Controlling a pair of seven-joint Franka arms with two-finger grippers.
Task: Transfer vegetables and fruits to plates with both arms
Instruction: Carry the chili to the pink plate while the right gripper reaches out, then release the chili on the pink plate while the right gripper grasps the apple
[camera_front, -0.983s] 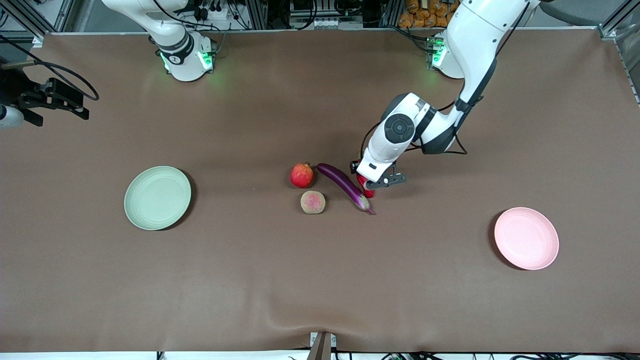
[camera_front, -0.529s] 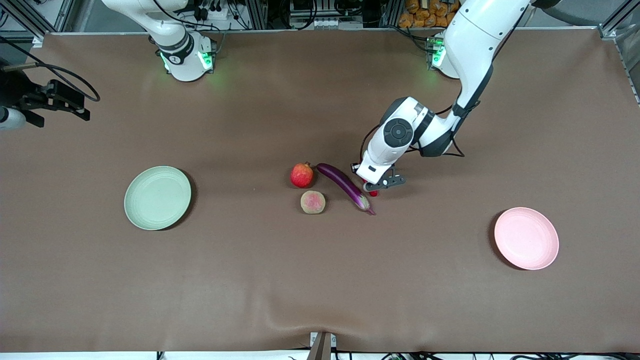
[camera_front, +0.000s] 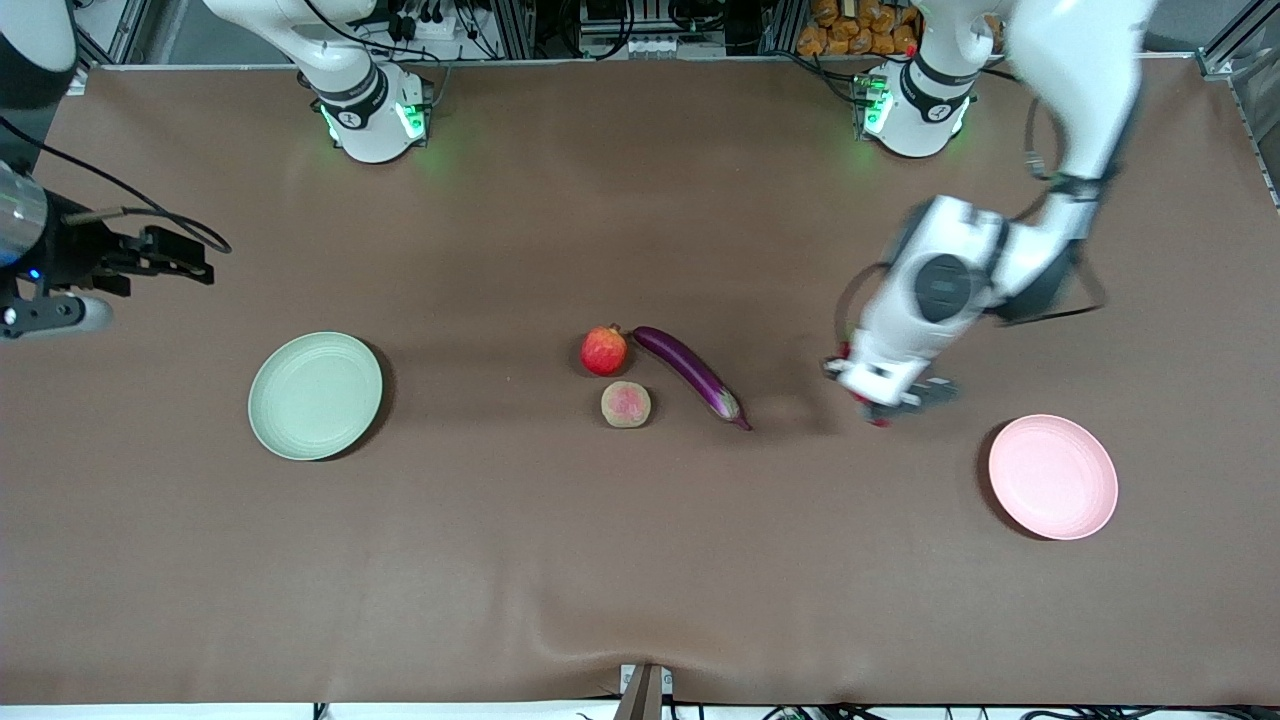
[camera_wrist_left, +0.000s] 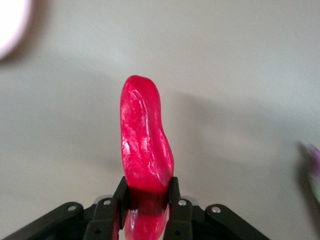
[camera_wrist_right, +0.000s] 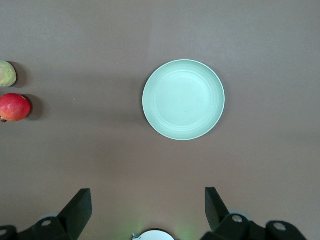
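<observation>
A brown mat covers the surface (camera_front: 560, 560) from edge to edge, with a slight ripple at the lower middle of the frame. There, a small metal bracket (camera_front: 645, 690) sticks up at the mat's edge. Along the top of the frame runs a metal frame (camera_front: 520, 25) with tangled black cables (camera_front: 430, 20). At the upper right of centre sits a heap of orange items (camera_front: 850, 25), possibly toy food, too small to tell.
</observation>
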